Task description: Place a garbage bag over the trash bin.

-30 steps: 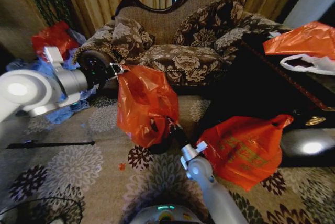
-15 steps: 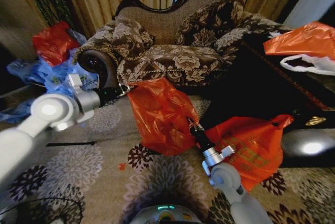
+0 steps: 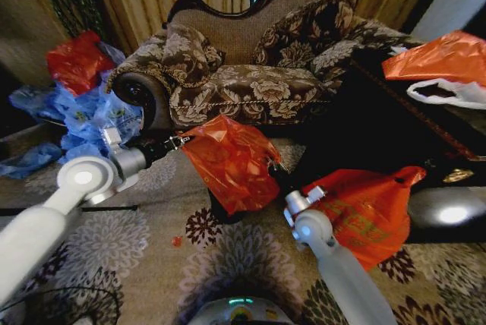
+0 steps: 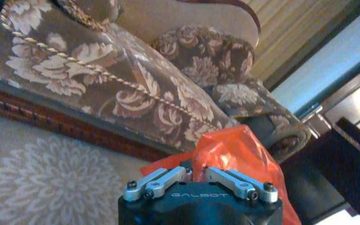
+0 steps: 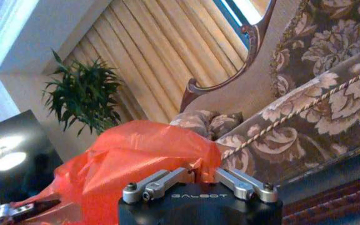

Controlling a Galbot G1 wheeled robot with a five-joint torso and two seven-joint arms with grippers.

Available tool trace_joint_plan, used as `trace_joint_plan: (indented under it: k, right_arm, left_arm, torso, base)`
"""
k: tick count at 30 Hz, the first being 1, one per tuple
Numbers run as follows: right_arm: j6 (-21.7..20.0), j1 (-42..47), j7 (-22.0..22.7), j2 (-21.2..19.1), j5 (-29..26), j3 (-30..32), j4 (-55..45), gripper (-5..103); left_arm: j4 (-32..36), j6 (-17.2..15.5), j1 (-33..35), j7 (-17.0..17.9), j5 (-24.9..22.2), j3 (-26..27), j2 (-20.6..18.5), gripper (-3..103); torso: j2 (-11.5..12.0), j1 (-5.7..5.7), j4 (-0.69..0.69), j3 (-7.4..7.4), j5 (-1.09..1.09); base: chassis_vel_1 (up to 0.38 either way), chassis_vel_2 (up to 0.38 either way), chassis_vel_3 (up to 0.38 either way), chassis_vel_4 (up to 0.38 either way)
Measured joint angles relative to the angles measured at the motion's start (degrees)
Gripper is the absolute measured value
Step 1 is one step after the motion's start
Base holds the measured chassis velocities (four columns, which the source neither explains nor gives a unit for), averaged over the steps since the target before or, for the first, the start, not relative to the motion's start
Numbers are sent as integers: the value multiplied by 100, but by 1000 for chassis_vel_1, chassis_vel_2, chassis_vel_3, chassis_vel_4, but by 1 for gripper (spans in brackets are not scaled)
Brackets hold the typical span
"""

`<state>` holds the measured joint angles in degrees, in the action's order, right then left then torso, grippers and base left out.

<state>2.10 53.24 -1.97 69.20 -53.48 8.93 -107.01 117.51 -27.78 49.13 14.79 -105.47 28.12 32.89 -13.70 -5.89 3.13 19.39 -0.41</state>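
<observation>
I am holding the garbage bag (image 3: 231, 159) stretched between my two arms in front of the sofa (image 3: 258, 59), above the patterned carpet (image 3: 129, 241). My left arm is reaching in low from the left, forearm angled up and toward the middle, and my left gripper (image 3: 181, 141) is pinching the bag's upper left edge — in the left wrist view its fingers (image 4: 161, 180) are closed together on the orange plastic (image 4: 230, 154). My right arm is rising from the lower right, elbow bent, wrist pointing up and inward, and my right gripper (image 3: 277, 167) is clamped on the bag's right side; the right wrist view shows the fingers (image 5: 167, 180) drawn in on the plastic (image 5: 136, 159). The bag is hanging crumpled, tilted down toward its lower end, and just beneath it a dark curved shape is showing — likely the trash bin (image 3: 222, 212), mostly hidden by the bag. A larger printed orange bag (image 3: 364, 215) is lying to the right of my right forearm.
</observation>
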Motion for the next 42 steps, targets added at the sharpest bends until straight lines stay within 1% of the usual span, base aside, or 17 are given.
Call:
trace_joint_plan:
  k: [5,10,13,14,16,21,24,26,30,31,34,35,37,38,39,40,42]
  right_arm:
    - [89,-202,-41,66,-97,-11,295,0]
    - [98,52,-106,21,-107,-20,291,0]
    - [79,494,-165,-91,-135,-29,75,0]
    - [79,494,-165,-91,-135,-29,75,0]
    - [75,896,-266,-137,-102,-46,-70,0]
    - [59,1217,-299,-175,-41,-166,-130,0]
    - [6,1284,-181,-207,-26,-314,-196,0]
    - [-9,1283,-143,-211,-29,-356,-214,0]
    - [-138,1236,57,-233,-106,-511,-374,0]
    - [-138,1236,57,-233,-106,-511,-374,0]
    - [-353,1242,280,-371,-345,-578,-677,0]
    - [-353,1242,280,-371,-345,-578,-677,0]
    - [-616,1193,509,-518,-555,-605,-887,0]
    - [-726,1151,593,-572,-665,-618,-951,0]
    - [-1046,1001,904,-697,-1009,-648,-1083,0]
    - [-1046,1001,904,-697,-1009,-648,-1083,0]
    - [-1484,754,1421,-794,-1522,-679,-1187,0]
  left_arm:
    - [-189,109,-88,-268,88,-81,170,0]
    - [-157,50,162,-199,57,-48,140,0]
    - [81,-58,576,113,-184,142,69,0]
    - [81,-58,576,113,-184,142,69,0]
    - [328,-159,1148,467,-274,336,88,0]
    - [641,-334,2030,923,-348,658,334,0]
    - [817,-402,2464,1209,-624,1056,546,0]
    - [857,-418,2575,1259,-702,1190,582,0]
    - [1096,-477,2960,1502,-1383,1824,718,0]
    - [1096,-477,2960,1502,-1383,1824,718,0]
    - [1329,-503,3221,1825,-2110,2410,786,0]
    - [1329,-503,3221,1825,-2110,2410,786,0]
    - [1441,-507,3193,2163,-2488,2606,776,0]
    - [1461,-508,3143,2299,-2584,2615,759,0]
    - [1451,-502,2921,2660,-2741,2482,721,0]
    - [1451,-502,2921,2660,-2741,2482,721,0]
    - [1313,-453,2621,3140,-2857,2189,746,0]
  torso:
    - [0,0,0,0,-1]
    - [0,-1,0,0,-1]
    - [0,0,1,-1,0]
    - [0,0,1,-1,0]
    - [0,1,2,-1,1]
    - [0,1,0,-1,-1]
    - [0,1,1,-1,-1]
    - [0,1,1,-1,-1]
    - [0,1,0,-1,-1]
    - [0,1,0,-1,-1]
    - [0,1,-1,-1,0]
    - [0,1,-1,-1,0]
    - [0,1,-1,-1,0]
    - [0,2,-1,-1,0]
    - [0,2,0,-1,2]
    - [0,2,0,-1,2]
    - [0,0,2,0,-1]
  base:
    - [0,0,0,0]
    - [0,0,0,0]
    - [0,0,0,0]
    - [0,0,0,0]
    - [0,0,0,0]
    - [0,0,0,0]
    - [0,0,0,0]
    - [0,0,0,0]
    - [0,0,0,0]
    - [0,0,0,0]
    - [0,0,0,0]
    - [0,0,0,0]
    - [0,0,0,0]
    - [0,0,0,0]
    - [0,0,0,0]
    - [0,0,0,0]
    - [0,0,0,0]
